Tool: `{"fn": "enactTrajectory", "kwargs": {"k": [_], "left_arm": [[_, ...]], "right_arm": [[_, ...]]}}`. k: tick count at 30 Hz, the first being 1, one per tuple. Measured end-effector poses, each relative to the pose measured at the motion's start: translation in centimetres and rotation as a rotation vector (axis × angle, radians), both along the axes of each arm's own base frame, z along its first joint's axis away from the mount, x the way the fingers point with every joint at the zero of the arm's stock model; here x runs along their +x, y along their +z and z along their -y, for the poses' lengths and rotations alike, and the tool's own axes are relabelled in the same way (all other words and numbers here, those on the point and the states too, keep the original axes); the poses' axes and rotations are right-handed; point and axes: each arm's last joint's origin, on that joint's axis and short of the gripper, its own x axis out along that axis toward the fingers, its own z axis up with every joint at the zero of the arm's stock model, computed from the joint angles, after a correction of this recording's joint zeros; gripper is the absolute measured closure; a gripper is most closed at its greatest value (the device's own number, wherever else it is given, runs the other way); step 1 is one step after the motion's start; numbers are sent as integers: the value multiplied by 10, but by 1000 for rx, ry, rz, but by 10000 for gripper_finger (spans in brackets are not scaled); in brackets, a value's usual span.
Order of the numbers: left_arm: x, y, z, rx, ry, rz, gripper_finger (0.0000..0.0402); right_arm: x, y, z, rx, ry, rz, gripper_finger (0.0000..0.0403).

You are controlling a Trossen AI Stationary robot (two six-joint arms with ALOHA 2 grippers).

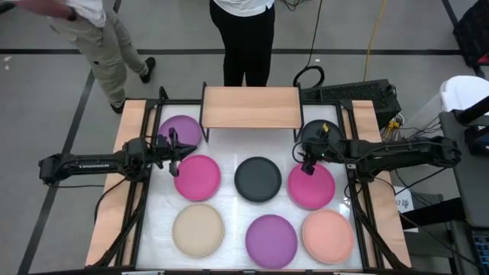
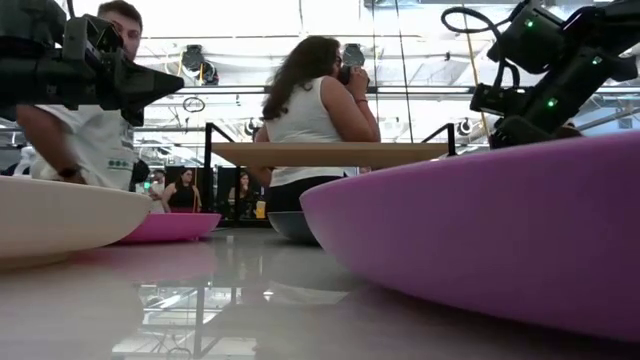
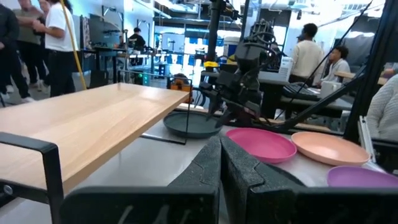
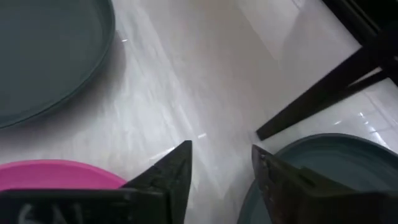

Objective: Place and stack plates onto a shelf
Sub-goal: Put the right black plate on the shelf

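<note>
Two end effectors: left (image 3: pixel 219 165) clenched empty; right (image 4: pixel 221 168) released above dark plate (image 4: pixel 323 168), risking collision with shelf (image 1: pixel 250 107) leg.

Grey floor (image 1: pixel 46 92) crossed by dark tape lines surrounds the table; a yellow cable (image 1: pixel 373 34) trails across it. Beyond, desks (image 3: pixel 118 56) and bright ceiling lights (image 2: pixel 250 15).

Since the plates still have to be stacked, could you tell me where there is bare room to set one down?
The shelf top is bare. On the table, one free strip lies between the shelf and the dark plate. Elsewhere plates sit close together, and the left gripper and right gripper hover over that crowded area.
</note>
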Motion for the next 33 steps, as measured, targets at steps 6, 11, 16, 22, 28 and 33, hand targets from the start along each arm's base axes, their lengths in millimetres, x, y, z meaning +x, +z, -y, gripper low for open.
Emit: {"fn": "enactTrajectory", "kwargs": {"k": [6,11,16,22,28,33], "left_arm": [[0,0,0,8,1,0,398],[0,0,0,18,5,-2,398],[0,0,0,20,9,-2,398],[0,0,0,23,12,-4,398],[0,0,0,26,13,-4,398],[0,0,0,70,17,-11,398]], "right_arm": [[-5,-3,2,12,-19,-53,242],[-6,-4,4,26,-49,-59,244],[-7,-4,7,30,-65,-58,244],[-7,-4,11,85,-59,-39,245],[-8,-5,12,112,-54,-34,245],[-8,-5,12,112,-54,-34,245]]}}
